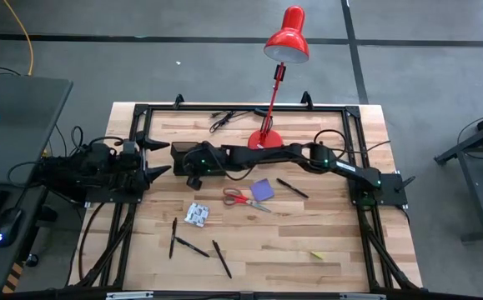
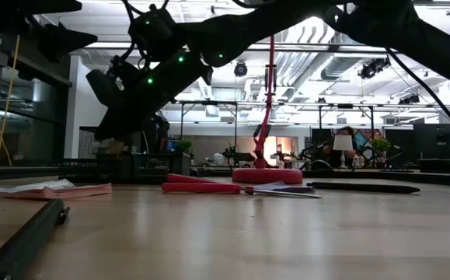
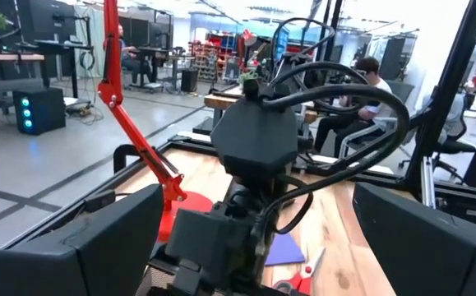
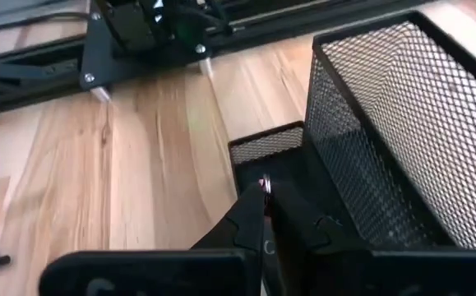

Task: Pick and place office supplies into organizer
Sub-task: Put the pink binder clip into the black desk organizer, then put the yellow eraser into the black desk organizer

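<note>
Black mesh forms the walls of the organizer, which fills the right half of the right wrist view; in the high view it sits at frame centre-left, largely covered by the right arm. The right gripper hovers over the organizer's lower tray section with its fingers pressed together; whether anything is pinched between the tips cannot be told. The left gripper waits at the left edge of the table, its claw spread wide, pointing toward the organizer.

Positions of the supplies in the high view:
- Red-handled scissors: centre of the frame, flat on the wood, just beside the purple square pad on its left.
- Patterned square packet: lower left of centre.
- Black pens: one to the right of the pad; three in the lower left, at and.

A red lamp stands at upper centre, its round base behind the right arm. A person sits in the room beyond the table, at the upper right of the left wrist view.

No brand, label or writing can be read on any item.
</note>
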Tool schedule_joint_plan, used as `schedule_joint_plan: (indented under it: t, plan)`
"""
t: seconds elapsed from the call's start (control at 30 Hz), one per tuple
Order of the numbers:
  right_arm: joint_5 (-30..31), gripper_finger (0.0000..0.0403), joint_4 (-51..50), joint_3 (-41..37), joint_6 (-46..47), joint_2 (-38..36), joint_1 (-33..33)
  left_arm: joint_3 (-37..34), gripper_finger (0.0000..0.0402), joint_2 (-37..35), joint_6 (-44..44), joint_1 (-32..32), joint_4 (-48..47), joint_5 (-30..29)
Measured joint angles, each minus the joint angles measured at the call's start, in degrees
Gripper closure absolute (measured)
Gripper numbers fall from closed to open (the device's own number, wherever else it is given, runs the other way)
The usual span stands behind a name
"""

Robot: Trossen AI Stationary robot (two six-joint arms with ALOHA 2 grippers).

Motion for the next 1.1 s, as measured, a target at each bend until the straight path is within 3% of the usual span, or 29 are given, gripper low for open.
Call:
schedule_joint_plan:
  t: [0.23, 0.7, 0.8, 0.97, 1.1]
  plan:
    - [4.1, 0.0384, -1.0, 0.1, 1.3, 0.1, 0.0, 0.0, 0.0021, 0.0, -1.1, 0.0, 0.0, 0.0]
    - [7.2, 0.0232, -1.1, 0.1, -0.4, 0.1, 0.8, 0.0, 0.0021, 0.0, -1.1, 0.0, -1.4, 0.0]
    - [7.1, 0.0224, -1.1, 0.1, -1.4, 0.1, 2.0, 0.0, 0.0021, 0.0, -1.1, 0.0, -1.6, 0.0]
    - [1.2, 0.0222, -4.1, 0.1, 0.0, 0.1, 4.6, 0.0, 0.0021, 0.0, -0.6, 0.0, -1.8, 0.0]
    - [3.4, 0.0221, -8.4, 0.1, 1.8, 0.2, 8.7, 0.0, 0.0021, 0.0, -0.5, 0.0, -2.6, 0.0]
